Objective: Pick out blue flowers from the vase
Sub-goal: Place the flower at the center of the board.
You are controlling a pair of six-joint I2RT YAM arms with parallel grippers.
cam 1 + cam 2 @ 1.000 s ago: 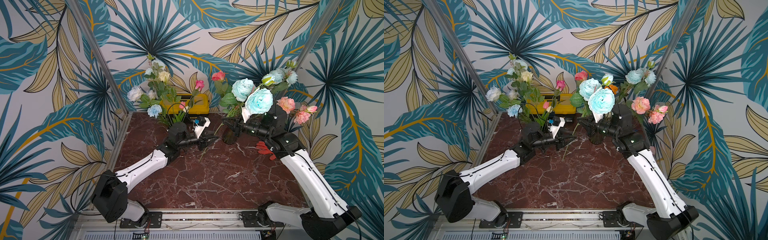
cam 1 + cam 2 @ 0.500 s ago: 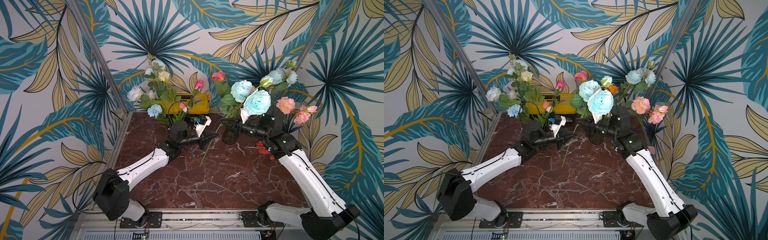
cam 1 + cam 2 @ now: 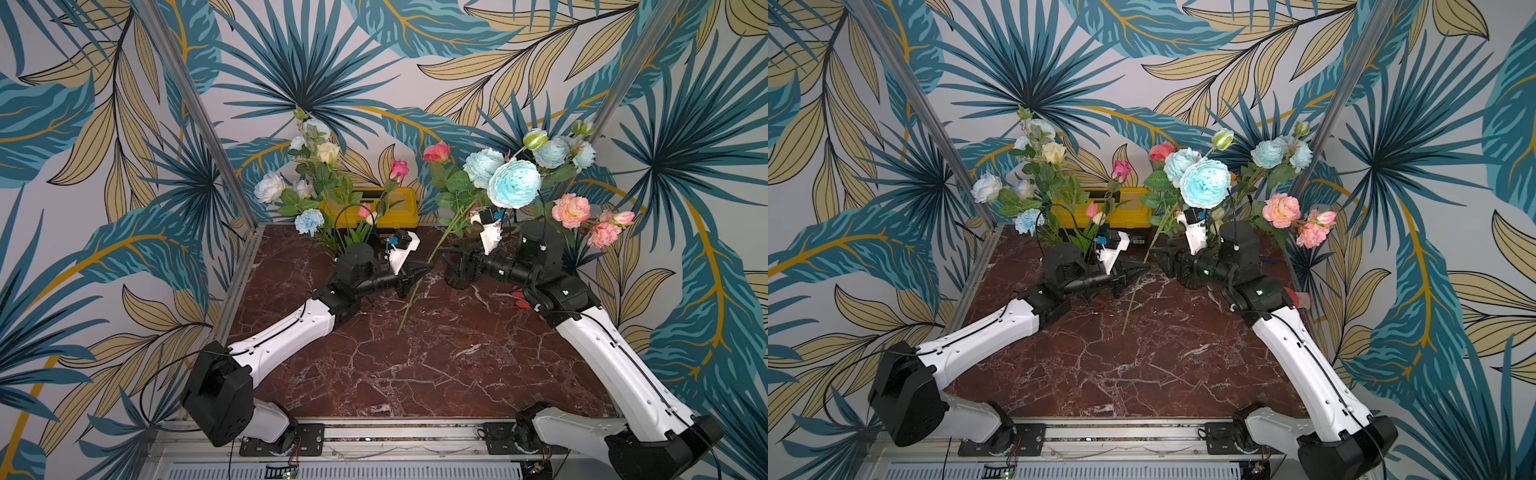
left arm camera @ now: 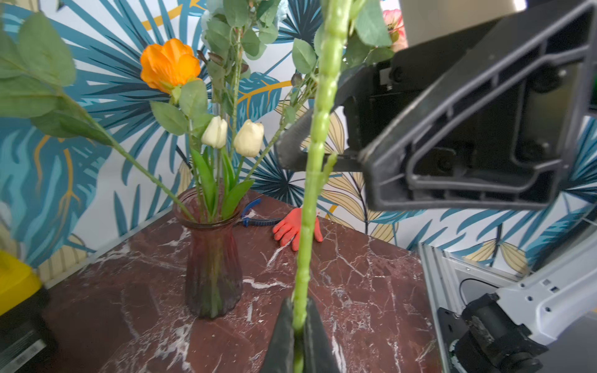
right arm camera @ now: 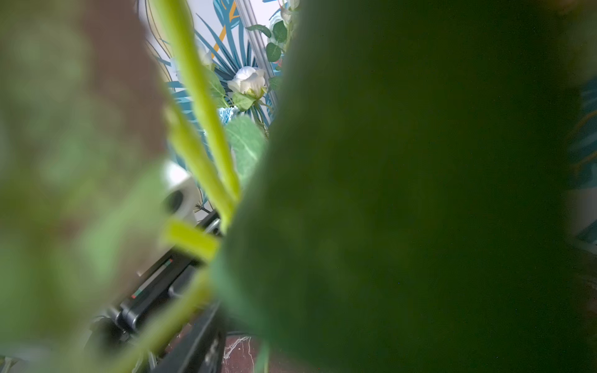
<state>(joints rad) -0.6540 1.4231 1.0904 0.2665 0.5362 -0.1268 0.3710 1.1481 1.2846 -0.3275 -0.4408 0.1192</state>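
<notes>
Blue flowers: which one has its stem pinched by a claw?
The one with the large aqua bloom: its long stem slants over the table, pinched in the shut left claw. The other blue flowers stand in bunches.

Both top views look down from high up at the front and face the leafy back wall. They sit side by side and share almost everything: the whole counter, the left arm and the right arm.

The left wrist camera rides low behind the left gripper. It looks across the counter at the dark vase, which both top views show too. A green stem stands very near its lens.

The right wrist camera is pressed close to a leaf, so blurry green fills most of its view.
</notes>
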